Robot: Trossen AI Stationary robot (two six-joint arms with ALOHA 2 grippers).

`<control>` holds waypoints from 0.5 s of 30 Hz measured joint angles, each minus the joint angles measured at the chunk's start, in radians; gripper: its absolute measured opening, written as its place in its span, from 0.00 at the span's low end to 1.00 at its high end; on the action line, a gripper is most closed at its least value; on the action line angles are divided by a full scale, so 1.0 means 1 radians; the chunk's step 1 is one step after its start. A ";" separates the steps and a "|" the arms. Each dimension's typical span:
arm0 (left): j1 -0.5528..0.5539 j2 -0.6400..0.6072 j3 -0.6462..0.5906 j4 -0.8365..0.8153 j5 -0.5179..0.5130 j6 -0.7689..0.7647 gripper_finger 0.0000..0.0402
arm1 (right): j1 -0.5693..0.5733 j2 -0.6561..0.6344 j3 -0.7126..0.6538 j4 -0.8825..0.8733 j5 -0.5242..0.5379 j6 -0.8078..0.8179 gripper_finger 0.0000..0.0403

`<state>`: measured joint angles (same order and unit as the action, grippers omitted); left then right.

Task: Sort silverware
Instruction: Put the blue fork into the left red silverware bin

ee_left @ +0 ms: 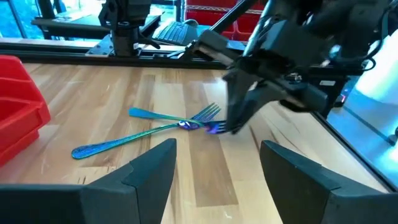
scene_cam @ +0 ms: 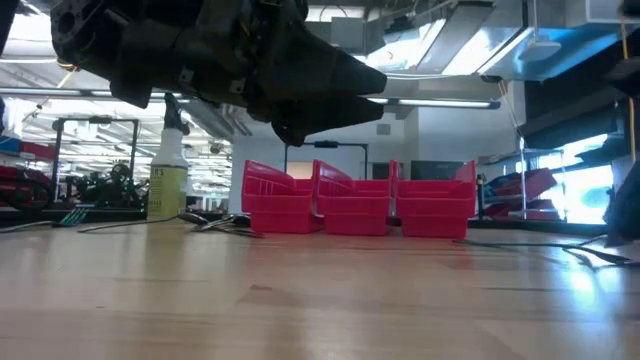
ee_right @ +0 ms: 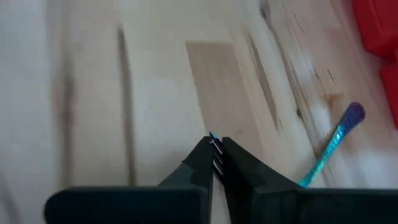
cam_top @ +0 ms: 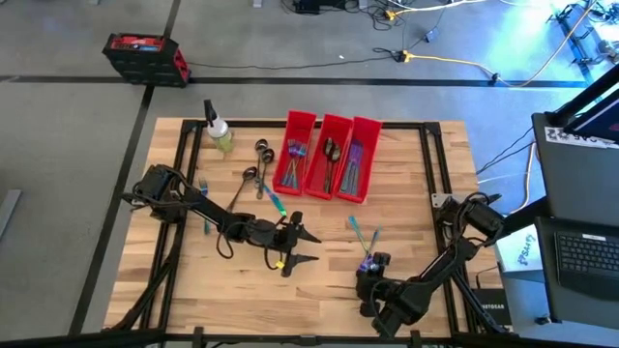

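Right gripper (ee_right: 216,155) is found clamped on the tines of a fork (ee_right: 214,144) at the near right of the table (cam_top: 426,290). Three red bins (cam_top: 327,155) lie far and central. Left gripper (cam_top: 302,246), parted, is nearer them.

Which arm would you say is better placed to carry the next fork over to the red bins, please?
The right. Its gripper has shut on a fork, tines showing between the fingertips. The left gripper hovers open mid-table, holding nothing, so it would first need to pick a piece up before reaching the red bins.
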<state>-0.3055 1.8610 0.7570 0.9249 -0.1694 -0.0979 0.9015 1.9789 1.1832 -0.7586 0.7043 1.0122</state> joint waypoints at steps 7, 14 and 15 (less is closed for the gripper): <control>0.013 0.000 0.000 0.045 -0.032 -0.057 0.55 | -0.001 -0.007 0.090 -0.079 0.074 0.036 0.00; 0.036 0.000 0.001 0.129 -0.105 -0.228 0.55 | -0.013 -0.120 0.095 -0.179 0.206 0.250 0.01; 0.039 0.000 0.003 0.131 -0.108 -0.233 0.55 | -0.013 -0.143 0.089 -0.186 0.231 0.286 0.01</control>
<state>-0.2664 1.8614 0.7605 1.0555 -0.2776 -0.3312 0.8886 1.8362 1.2723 -0.9445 0.9355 1.2985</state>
